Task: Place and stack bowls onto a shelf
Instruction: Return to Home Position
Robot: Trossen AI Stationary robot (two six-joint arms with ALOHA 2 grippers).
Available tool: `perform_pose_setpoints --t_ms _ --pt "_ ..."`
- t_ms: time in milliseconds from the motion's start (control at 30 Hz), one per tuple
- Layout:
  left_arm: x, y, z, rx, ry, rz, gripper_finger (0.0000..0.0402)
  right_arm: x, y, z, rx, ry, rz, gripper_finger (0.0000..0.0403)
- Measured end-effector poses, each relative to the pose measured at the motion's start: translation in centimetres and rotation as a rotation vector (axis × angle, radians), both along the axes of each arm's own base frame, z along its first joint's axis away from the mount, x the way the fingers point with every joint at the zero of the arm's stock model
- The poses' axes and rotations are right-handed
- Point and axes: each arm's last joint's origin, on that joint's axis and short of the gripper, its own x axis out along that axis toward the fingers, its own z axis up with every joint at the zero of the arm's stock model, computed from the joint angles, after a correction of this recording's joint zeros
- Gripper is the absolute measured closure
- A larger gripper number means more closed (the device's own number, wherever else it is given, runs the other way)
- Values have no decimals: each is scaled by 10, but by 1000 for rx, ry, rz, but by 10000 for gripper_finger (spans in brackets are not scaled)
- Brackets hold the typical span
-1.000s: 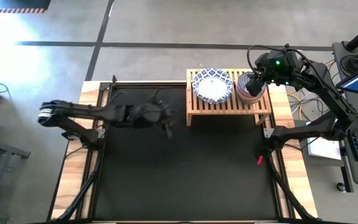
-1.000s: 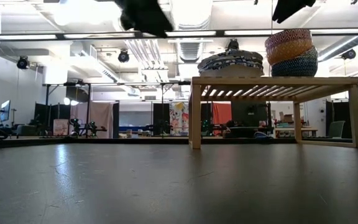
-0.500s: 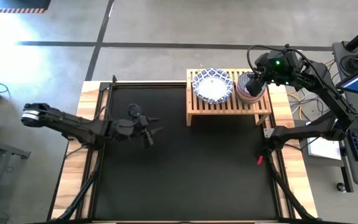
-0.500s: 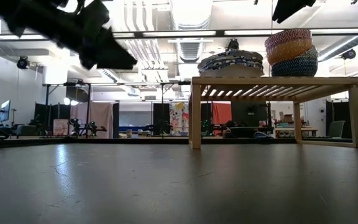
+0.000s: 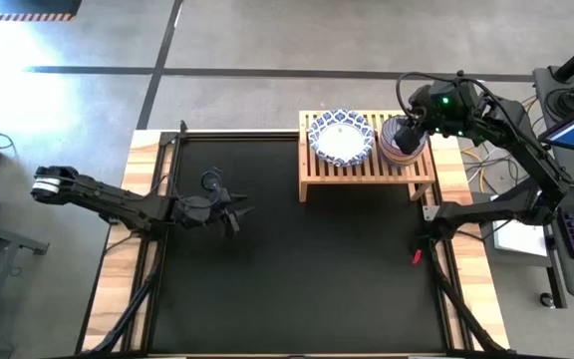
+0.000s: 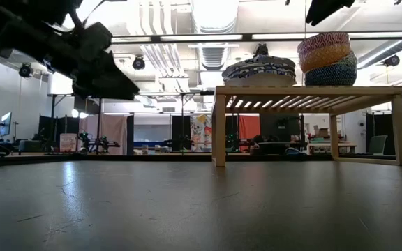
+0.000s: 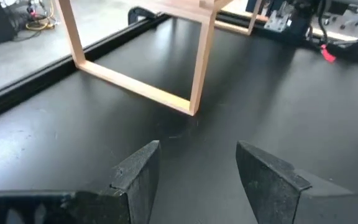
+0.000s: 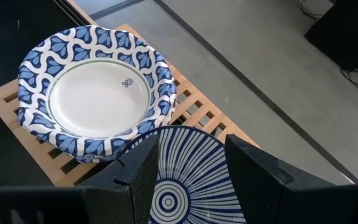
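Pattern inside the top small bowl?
Blue radial stripes on white, ringed centre: top small bowl, best in right wrist view.

Nothing legible; a tiny dark mark (image 8: 127, 83) inside the white bowl (image 8: 92, 109) is too small to read.

Around your black worktop (image 5: 297, 289) you have grey concrete floor (image 5: 267, 35) crossed by dark lines (image 5: 267, 72), and beyond it an open hall under ceiling strip lights (image 6: 271, 36).

The dark two-finger left gripper (image 5: 233, 213) was drawn back from just beside the low light-wood slatted shelf (image 5: 367, 176) toward the left side of the black table (image 5: 297, 274). In the low view it was carried from the top centre down to the upper left.
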Motion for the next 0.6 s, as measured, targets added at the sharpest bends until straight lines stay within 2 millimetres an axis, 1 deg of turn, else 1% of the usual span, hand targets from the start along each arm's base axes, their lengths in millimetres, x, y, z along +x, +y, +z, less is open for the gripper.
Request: perform_pose_setpoints --t_ms 100,167,333,467,600 --pt "-11 1 4 16 -45 -8 208 0 0 0 0 0 0 229" --pt "-23 2 3 39 -63 -24 208 0 0 0 0 0 0 229" --pt "-44 3 -11 35 -137 -100 208 0 0 0 0 0 0 229" --pt "-59 4 -21 29 -239 -99 208 0 0 0 0 0 0 229" --pt "-70 6 -29 26 -291 -97 208 0 0 0 0 0 0 229"
